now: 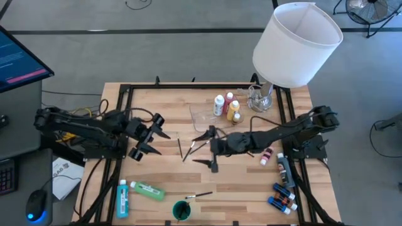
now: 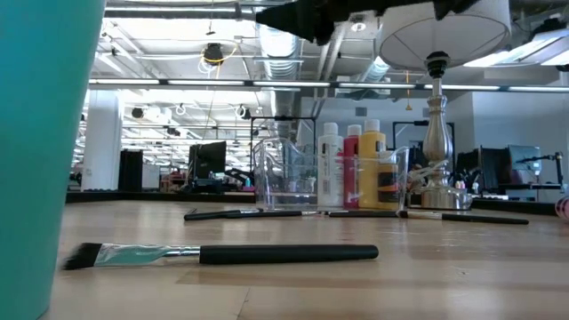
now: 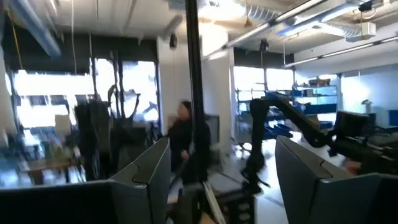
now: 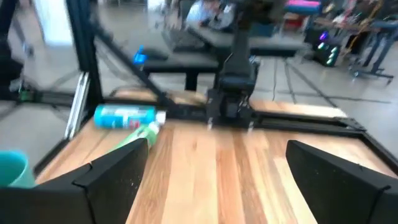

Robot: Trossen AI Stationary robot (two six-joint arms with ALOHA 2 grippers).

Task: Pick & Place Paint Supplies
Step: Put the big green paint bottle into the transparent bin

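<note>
White, red and yellow white-capped bottles (image 1: pixel 227 105) stand in the clear tray (image 1: pixel 202 115); the low view shows these bottles (image 2: pixel 354 167) upright. Two thin dark brushes (image 1: pixel 184 149) lie mid-table, and a third brush (image 1: pixel 200 196) lies near the front edge (image 2: pixel 231 255). A green bottle (image 1: pixel 147 190) and a teal bottle (image 1: pixel 122 198) lie at front left. A pink bottle (image 1: pixel 267 155) lies at the right. My right gripper (image 1: pixel 207 149) hangs open above the table centre, just right of the two brushes (image 4: pixel 217 174). My left gripper (image 1: pixel 149 135) is open at the left (image 3: pixel 224 180).
A big white lampshade (image 1: pixel 295 44) on a metal lamp base (image 2: pixel 434 133) stands at the far right. A green cup (image 1: pixel 181 210) sits at the front edge. Small blue bottles (image 1: pixel 282 196) and a dark bottle (image 1: pixel 284 169) lie at the right. A person (image 3: pixel 183 127) is in the room beyond.
</note>
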